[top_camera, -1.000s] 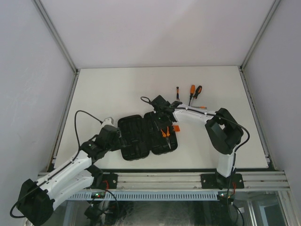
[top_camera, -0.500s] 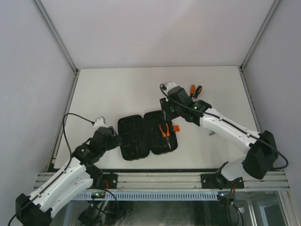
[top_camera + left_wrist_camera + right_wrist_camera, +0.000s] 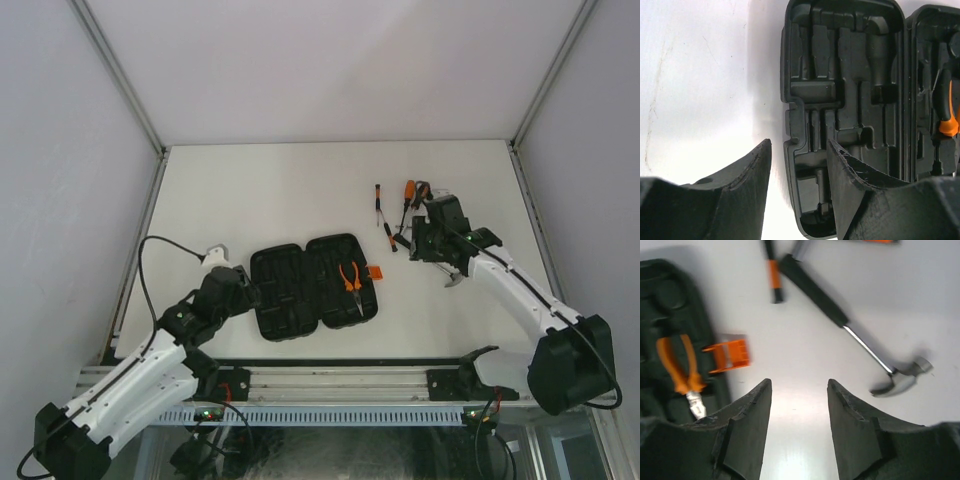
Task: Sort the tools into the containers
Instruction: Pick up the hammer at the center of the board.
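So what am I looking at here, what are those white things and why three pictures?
Two white robot arms are bolted at the table's near edge, each ending in a two-finger gripper. The wide picture comes from a camera overhead; the other two from cameras on the wrists, so the dark prongs below are fingers. On the table lies an open black tool case with orange pliers inside; screwdrivers and a hammer lie loose. The left gripper and right gripper are both open, holding nothing.

We see bright, even light from above on the white desk (image 3: 260, 190). Shadows are soft. The right wrist view is blurry, so the hammer (image 3: 842, 320) looks smeared. The case (image 3: 840, 100) looks sharp.
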Controlling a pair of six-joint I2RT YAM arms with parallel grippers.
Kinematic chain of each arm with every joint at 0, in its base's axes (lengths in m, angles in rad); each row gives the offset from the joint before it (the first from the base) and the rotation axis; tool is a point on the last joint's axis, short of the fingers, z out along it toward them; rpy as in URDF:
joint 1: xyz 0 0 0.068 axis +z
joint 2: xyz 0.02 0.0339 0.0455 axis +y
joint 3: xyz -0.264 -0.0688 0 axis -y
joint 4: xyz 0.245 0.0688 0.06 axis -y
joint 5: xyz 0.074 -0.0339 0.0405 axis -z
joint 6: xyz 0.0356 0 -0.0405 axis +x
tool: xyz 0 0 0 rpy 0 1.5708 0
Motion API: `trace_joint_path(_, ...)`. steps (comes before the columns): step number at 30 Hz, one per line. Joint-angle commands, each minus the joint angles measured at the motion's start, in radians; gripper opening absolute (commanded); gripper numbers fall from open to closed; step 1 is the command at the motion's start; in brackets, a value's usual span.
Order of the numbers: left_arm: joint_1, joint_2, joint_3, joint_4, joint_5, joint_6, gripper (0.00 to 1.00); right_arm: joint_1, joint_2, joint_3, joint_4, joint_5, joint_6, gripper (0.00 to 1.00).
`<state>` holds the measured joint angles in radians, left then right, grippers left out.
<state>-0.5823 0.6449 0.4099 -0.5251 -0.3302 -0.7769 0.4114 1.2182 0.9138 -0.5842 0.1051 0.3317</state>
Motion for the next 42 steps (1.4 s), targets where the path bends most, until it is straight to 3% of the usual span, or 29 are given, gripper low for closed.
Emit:
trace_joint_path(1,-0.004,0.031,0.063,0.056,0.023,0.019,0.52,-0.124,0.049,-0.017,-0.02,-0.028,0.003,0.49)
trace_joint_path(8,-0.004,0.065,0.057,0.083,0.075,0.019,0.52,-0.239,0.192,-0.002,0.009,-0.11,-0.058,0.54)
trace_joint_path(26,-0.003,0.062,0.053,0.069,0.077,0.017,0.51,-0.289,0.455,0.16,0.009,-0.074,-0.216,0.61)
trace_joint_path(42,-0.002,0.069,0.05,0.077,0.079,0.0,0.51,-0.301,0.579,0.192,-0.018,-0.094,-0.207,0.56)
